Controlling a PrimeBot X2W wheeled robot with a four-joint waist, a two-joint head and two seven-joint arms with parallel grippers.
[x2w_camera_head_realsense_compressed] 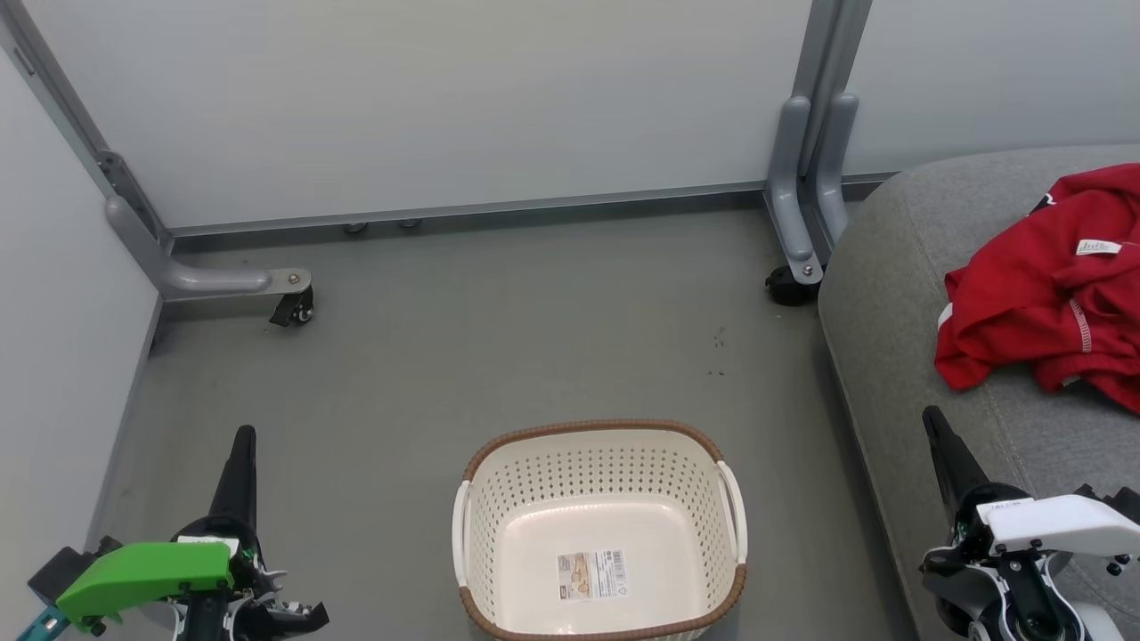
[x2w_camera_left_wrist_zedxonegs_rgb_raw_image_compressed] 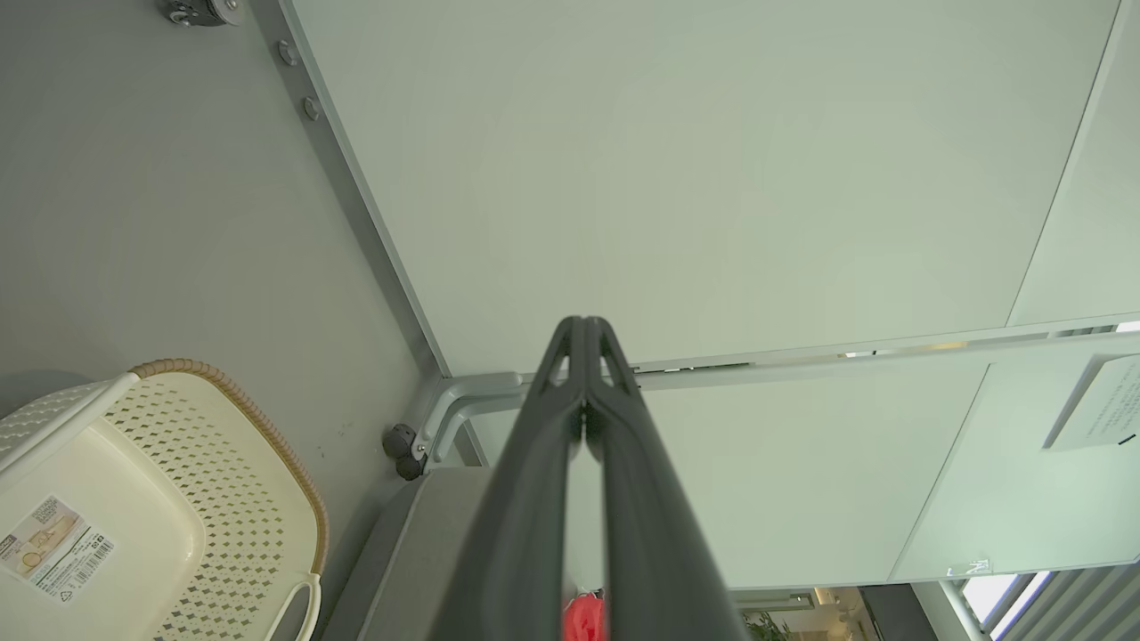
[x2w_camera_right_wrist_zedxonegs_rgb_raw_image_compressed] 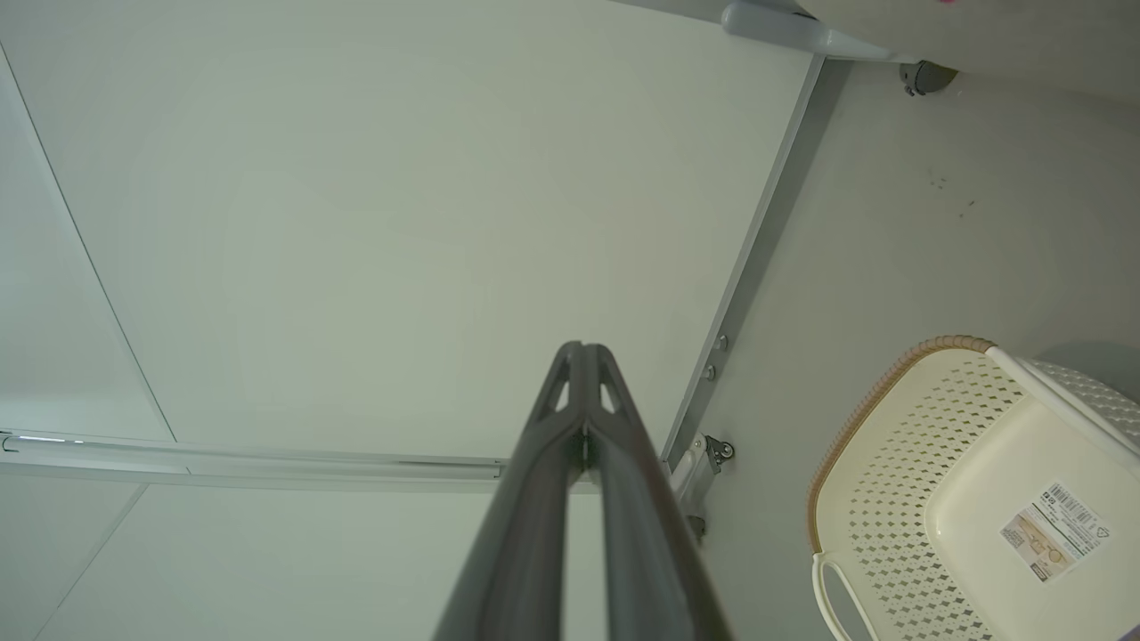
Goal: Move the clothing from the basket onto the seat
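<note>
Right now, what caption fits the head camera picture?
Empty basket on the floor; red clothing heaped on the grey seat.

Red clothing (x2w_camera_head_realsense_compressed: 1042, 294) heaped on grey seat (x2w_camera_head_realsense_compressed: 899, 356); cream basket (x2w_camera_head_realsense_compressed: 598, 463) empty

Your left gripper (x2w_camera_head_realsense_compressed: 243, 450), at 7 o'clock, carries a green cover (x2w_camera_head_realsense_compressed: 147, 570) with a teal tab (x2w_camera_head_realsense_compressed: 36, 626); your right gripper (x2w_camera_head_realsense_compressed: 940, 436), at 4 o'clock, a white cover (x2w_camera_head_realsense_compressed: 1060, 521) with dark screws (x2w_camera_head_realsense_compressed: 1113, 563) — both end in long dark tapering fingers (x2w_camera_left_wrist_zedxonegs_rgb_raw_image_compressed: 534, 499), cut-outs near the tips.
</note>
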